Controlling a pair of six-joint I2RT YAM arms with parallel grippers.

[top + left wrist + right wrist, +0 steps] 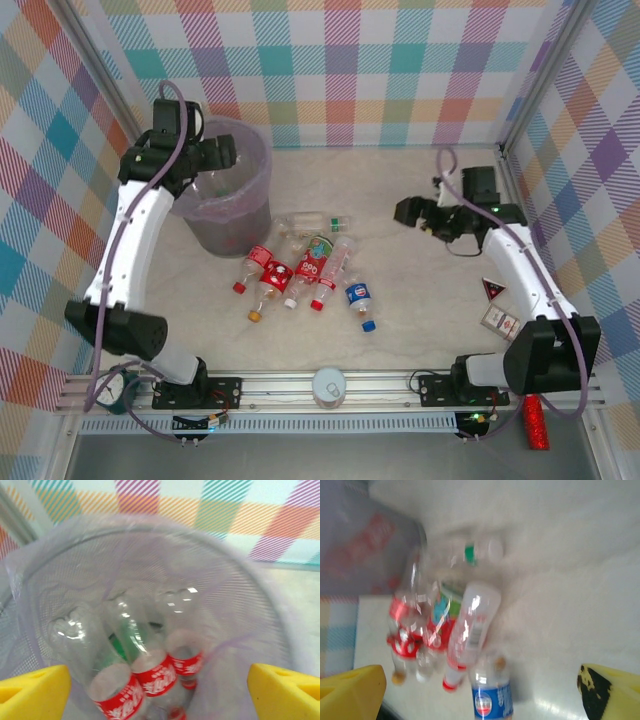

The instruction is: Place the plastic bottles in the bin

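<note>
Nearest you, the blue-labelled bottle (361, 297) lies on the near side of the heap of plastic bottles (300, 265) in the middle of the tabletop. Its cap points toward the near edge, and it looks like the easiest one to take alone.

Toward the right edge, your right gripper (481, 685) faces that heap with its yellow fingers spread wide and nothing between them. Bring it down so the fingers straddle one bottle across the label. Close gently, because thin clear plastic probably buckles and slips. Avoid the crossed bottles, where you could pinch two at once. The wrist picture is blurred, so line up before descending.

Farthest off, near the far left corner, stands the bin (250, 195). Your left gripper (157, 685) hangs over its mouth, fingers wide apart and empty, with red-labelled bottles (150, 675) lying in the bottom. Raise it above the rim before swinging toward the heap.
</note>
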